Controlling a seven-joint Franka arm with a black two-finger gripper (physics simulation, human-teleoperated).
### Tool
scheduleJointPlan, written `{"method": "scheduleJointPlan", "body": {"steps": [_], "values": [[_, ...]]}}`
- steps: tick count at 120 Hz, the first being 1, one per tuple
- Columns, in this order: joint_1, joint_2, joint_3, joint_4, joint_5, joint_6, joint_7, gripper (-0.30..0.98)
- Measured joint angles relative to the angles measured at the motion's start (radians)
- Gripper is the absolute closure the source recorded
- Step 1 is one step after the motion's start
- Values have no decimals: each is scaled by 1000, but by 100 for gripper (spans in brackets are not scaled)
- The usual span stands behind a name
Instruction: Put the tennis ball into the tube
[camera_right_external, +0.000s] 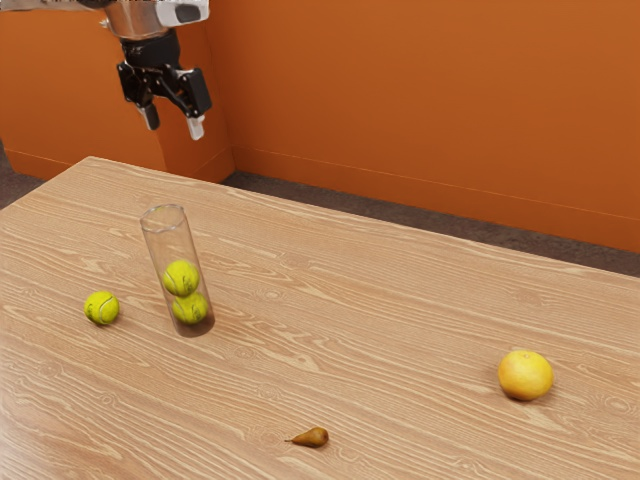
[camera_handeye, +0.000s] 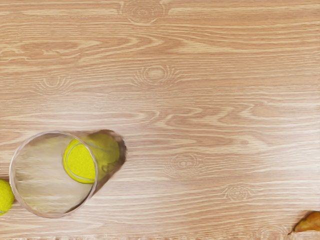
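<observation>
Fingers (camera_right_external: 173, 122) spread, nothing between them, up above the far edge of the counter (camera_right_external: 380, 300). Tube (camera_right_external: 170, 238) is clear, upright, at the exterior view's left, two balls stacked inside, lower ball (camera_right_external: 190, 308) at the base, upper ball (camera_right_external: 181, 278) on it. Free space above them up to the rim.

Loose ball (camera_right_external: 101, 308) on the counter, further to the exterior view's left, just beside the tube but apart from it. Probably the one to load. Should be light, felt-covered, good grip, a bit of give; not fragile. Likely to roll if nudged off-centre. Best hold: both sides at its widest, from above, fingers lined up so neither one bumps the tube. Keep the lower half free so it can go into the mouth first. Tube looks thin and probably tips easily; better not to lean on the rim.

Pear (camera_right_external: 313, 437) near side, orange (camera_right_external: 525, 375) at the exterior view's right, both well away from the tube.

Views: exterior gives the tube's height, the stack, the gap to the loose ball and the orange. Wrist looks down into the open mouth, a ball visible below, loose ball cut by the frame edge.
</observation>
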Motion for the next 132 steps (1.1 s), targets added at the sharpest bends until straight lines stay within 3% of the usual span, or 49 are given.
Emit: {"method": "scheduleJointPlan", "body": {"steps": [10, 19, 29, 38, 62, 111, 132], "values": [[54, -6, -82, -12, 31, -15, 12, 2], [54, -18, -57, -62, 43, -24, 22, 2], [83, -165, -39, -331, 66, 48, 31, 2], [186, -222, -34, -548, 83, 153, 39, 2], [265, -198, -15, -789, 99, 392, 56, 2], [390, -4, -19, -854, 84, 693, 80, 2], [482, 83, -91, -793, 47, 763, 87, 2]]}}
